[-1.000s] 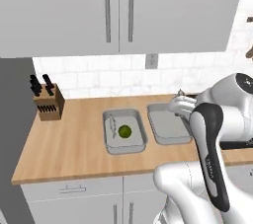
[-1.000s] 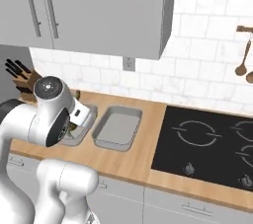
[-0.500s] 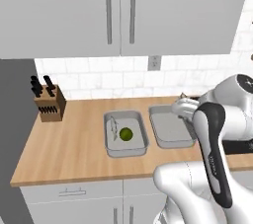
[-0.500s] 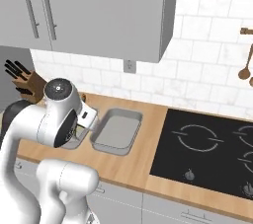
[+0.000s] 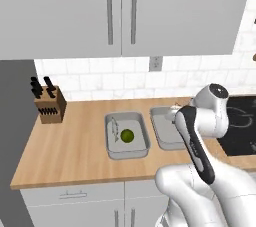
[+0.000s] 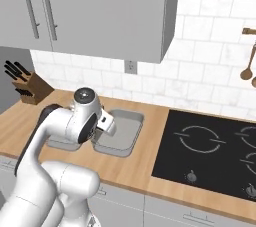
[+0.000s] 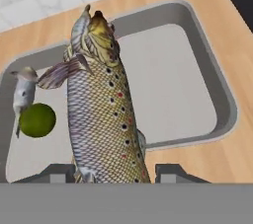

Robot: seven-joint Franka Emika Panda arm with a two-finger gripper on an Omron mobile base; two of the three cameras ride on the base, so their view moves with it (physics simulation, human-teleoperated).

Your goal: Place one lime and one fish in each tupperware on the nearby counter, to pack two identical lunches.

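In the hand view my gripper (image 7: 116,174) is shut on a large spotted brown fish (image 7: 105,104), which hangs by its tail end over the near rim between the two tupperwares. The left tupperware (image 7: 10,77) (image 5: 111,151) holds a lime (image 7: 37,119) (image 5: 127,135) and a small grey fish (image 7: 22,93) (image 5: 115,128). Nothing lies in the right tupperware (image 7: 225,99) (image 5: 161,138) (image 6: 131,120). Both stand side by side on the wood-grain counter (image 5: 75,156) (image 6: 135,166). Seen from the base, the gripper (image 5: 175,116) (image 6: 107,123) hovers at the right tupperware's edge.
A knife block (image 5: 50,105) (image 6: 30,88) stands at the counter's far left by the tiled wall. A black cooktop (image 5: 242,126) (image 6: 210,146) lies to the right of the tupperwares. Wooden spoons (image 6: 247,68) hang on the wall, and grey upper cabinets (image 5: 120,11) hang above.
The arm has swung in toward the right tupperware with the spotted fish still held. The tupperwares, lime and small fish have not moved.
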